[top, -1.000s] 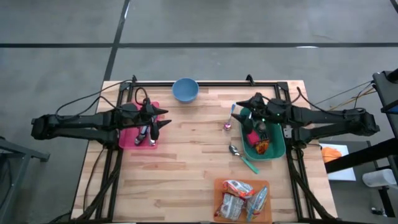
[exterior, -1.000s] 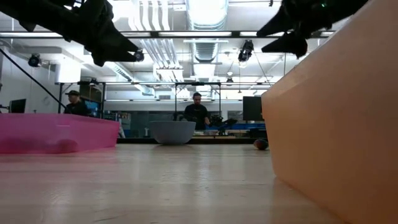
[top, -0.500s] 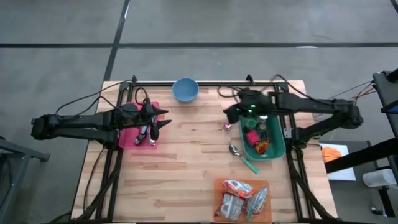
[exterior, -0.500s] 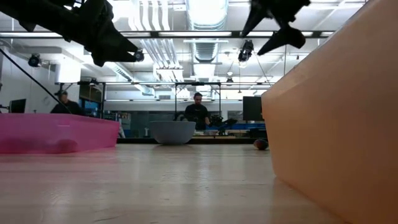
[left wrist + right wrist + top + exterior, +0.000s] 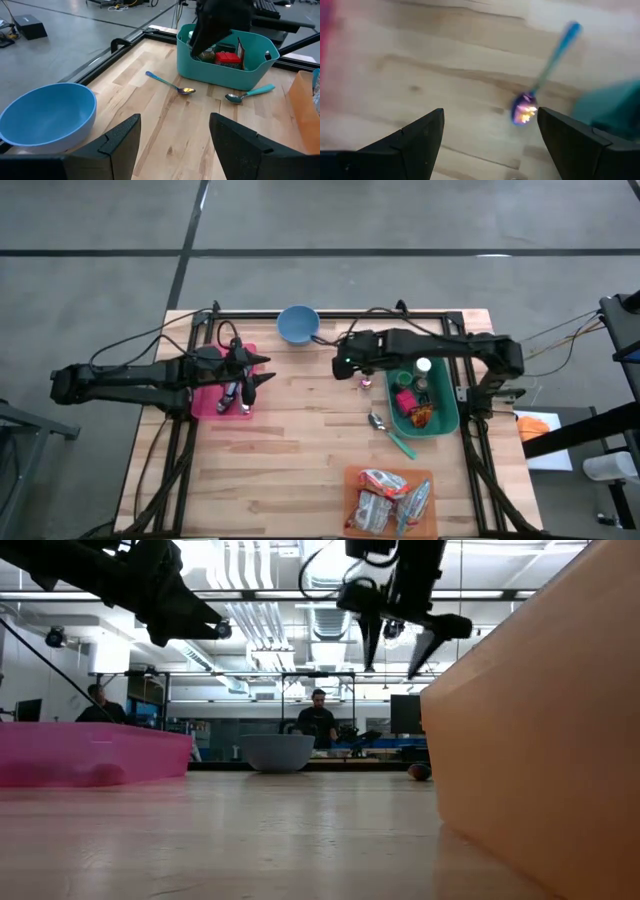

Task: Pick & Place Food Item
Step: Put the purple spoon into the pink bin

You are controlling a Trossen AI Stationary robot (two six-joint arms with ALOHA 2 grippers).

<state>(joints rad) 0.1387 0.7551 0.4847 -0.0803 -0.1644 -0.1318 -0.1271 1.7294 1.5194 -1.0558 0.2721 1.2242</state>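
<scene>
A teal bin (image 5: 446, 420) at the table's right holds food items: a red pack (image 5: 227, 58), an orange one (image 5: 421, 416) and a white-capped bottle (image 5: 423, 366). My right gripper (image 5: 341, 366) hangs open and holds nothing, above bare wood left of the bin, pointing steeply down; an iridescent spoon (image 5: 539, 89) lies just beside it. Over the pink tray (image 5: 205, 402) at the left, my left gripper (image 5: 262, 370) waits open with nothing between its fingers. A blue bowl (image 5: 298, 324) stands at the far edge.
A teal-handled spoon (image 5: 392, 434) lies on the wood by the bin's near corner. An orange tray (image 5: 352, 480) with several snack packets sits at the near edge. Bare wood lies between the pink tray and the bin. People stand in the room beyond the table.
My right gripper has left the space above the teal bin and swung toward the table's left, still moving over the wood near the iridescent spoon. It has tipped from nearly level to pointing steeply down and rolled about its axis. It stays open, holding nothing.
</scene>
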